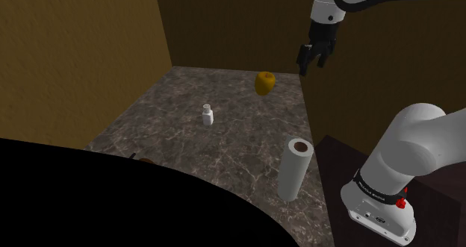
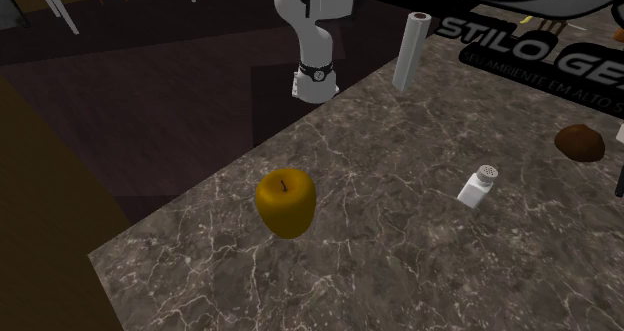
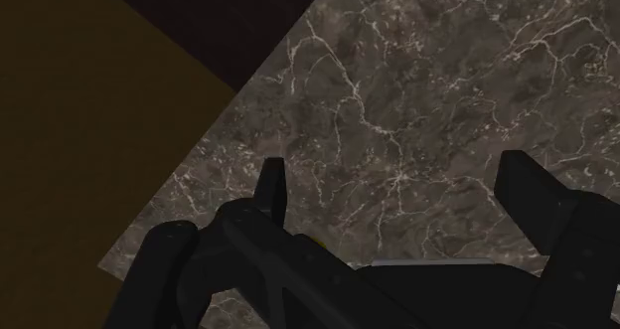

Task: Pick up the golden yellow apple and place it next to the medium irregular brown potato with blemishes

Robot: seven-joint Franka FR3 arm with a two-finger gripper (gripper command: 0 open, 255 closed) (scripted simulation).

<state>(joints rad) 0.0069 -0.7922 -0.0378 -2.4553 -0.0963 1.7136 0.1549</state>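
Seemingly the approach step: the black two-finger tool (image 1: 312, 62) hangs above the dark marbled tabletop (image 1: 224, 141), spread apart and empty. Next it should descend over the round golden-yellow apple (image 1: 265, 83).

a dark, white-veined marble desk (image 1: 224, 145) carries a golden yellow apple (image 1: 265, 82) near its far edge, a small white shaker (image 1: 208, 116) toward the middle, an upright paper towel roll (image 1: 295, 168) by the shoulder view's right edge, and a brown potato (image 2: 580, 142) well apart from the apple.
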